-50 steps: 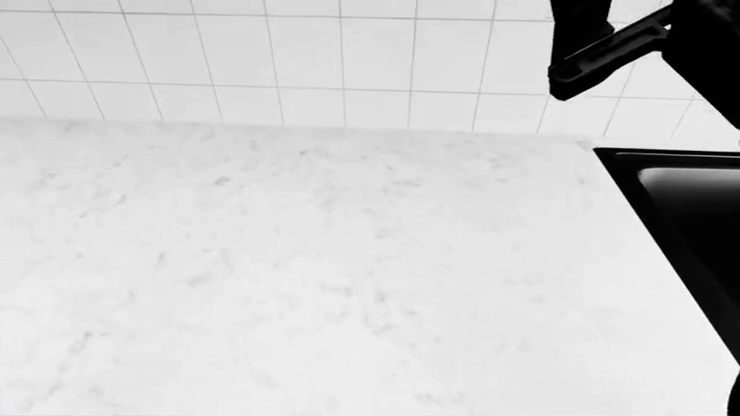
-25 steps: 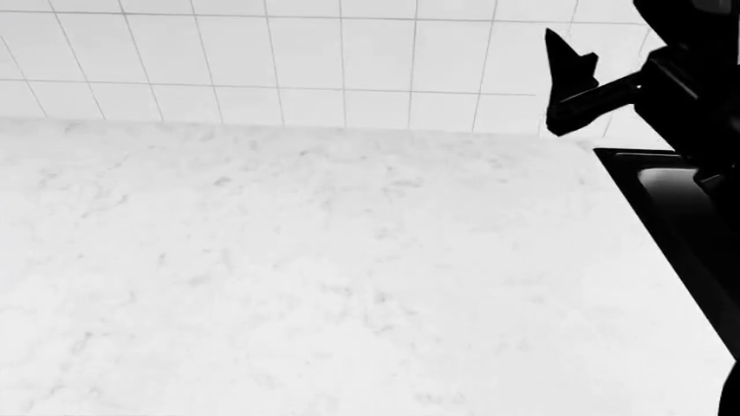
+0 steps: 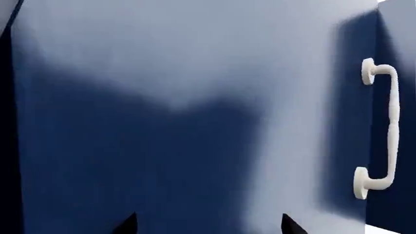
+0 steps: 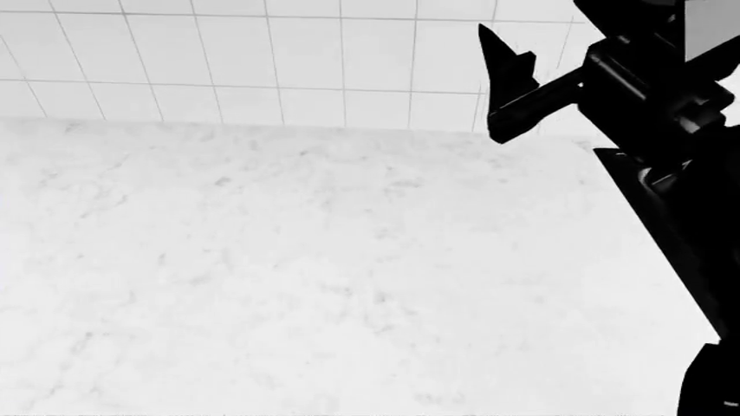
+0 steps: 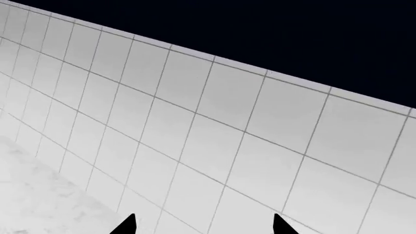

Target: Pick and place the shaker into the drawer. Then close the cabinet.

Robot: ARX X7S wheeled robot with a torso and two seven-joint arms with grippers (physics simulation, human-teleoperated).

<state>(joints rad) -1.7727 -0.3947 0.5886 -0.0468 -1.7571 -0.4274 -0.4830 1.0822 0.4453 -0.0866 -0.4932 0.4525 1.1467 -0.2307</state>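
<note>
Cabinet (image 3: 195, 97): flat navy (slim white handle (image 3: 383, 129)).

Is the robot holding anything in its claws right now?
No. The right gripper is open toward the tiled wall, and the left gripper is open before the navy cabinet. No shaker visible.

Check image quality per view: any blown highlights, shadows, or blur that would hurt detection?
Head view: countertop and tiled wall near white, low contrast; right arm a featureless black silhouette. Left wrist view: cabinet front softly washed out up top, broad blurred shadow below, white handle sharp. Right wrist view: tiles crisp, black band above; only the fingertips show.
</note>
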